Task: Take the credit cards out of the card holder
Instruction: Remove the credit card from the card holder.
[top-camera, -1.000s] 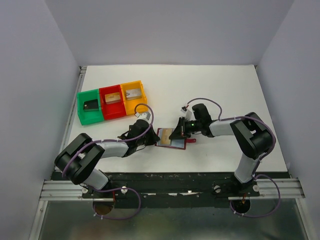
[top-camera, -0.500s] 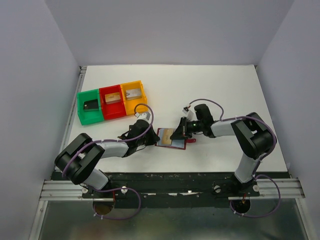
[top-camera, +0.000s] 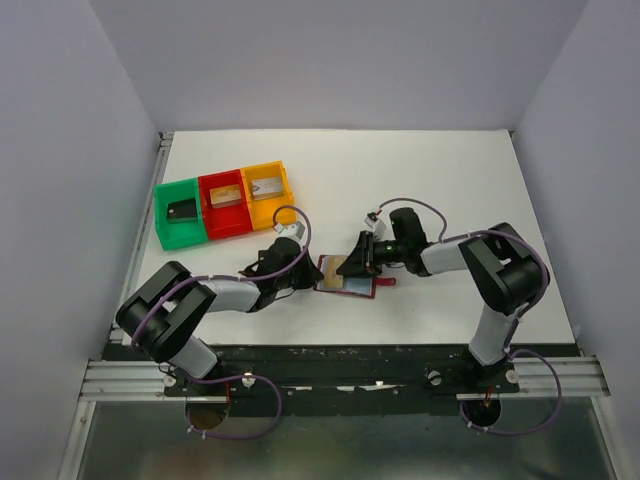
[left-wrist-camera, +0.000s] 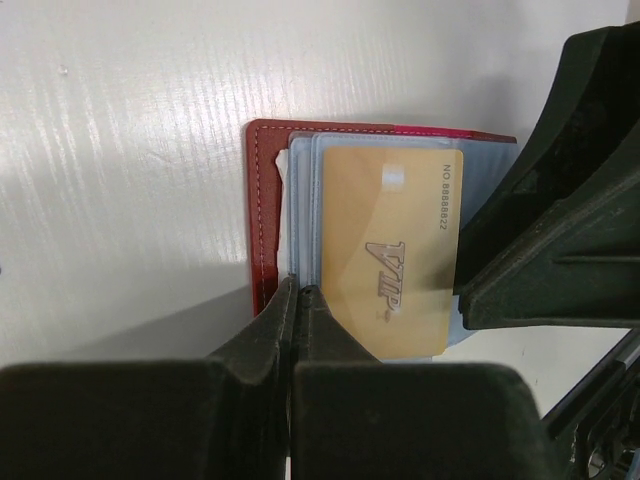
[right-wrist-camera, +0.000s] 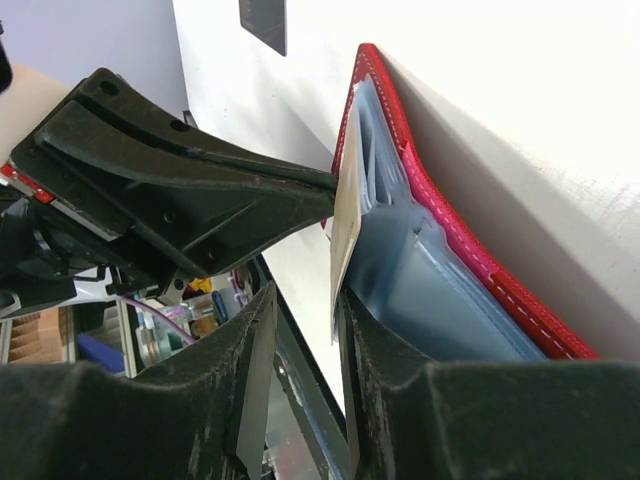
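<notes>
Holder (left-wrist-camera: 262, 200): right side hidden behind right gripper (left-wrist-camera: 465, 285), which also covers the right edge of gold card (left-wrist-camera: 390, 250). What lies under that card can't be told. Left gripper (left-wrist-camera: 298, 300) body cut off at bottom edge. Right wrist view: gold card edge-on, face hidden; holder cut off at right. Top view: tray (top-camera: 228, 233) contents too small to read.

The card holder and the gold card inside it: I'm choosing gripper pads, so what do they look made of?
Card holder: leather or imitation, matte dark red, pale stitching along the edge. Inner pockets: soft bluish clear plastic, probably vinyl. Gold card: stiff plastic, slight sheen, printed lettering.
</notes>
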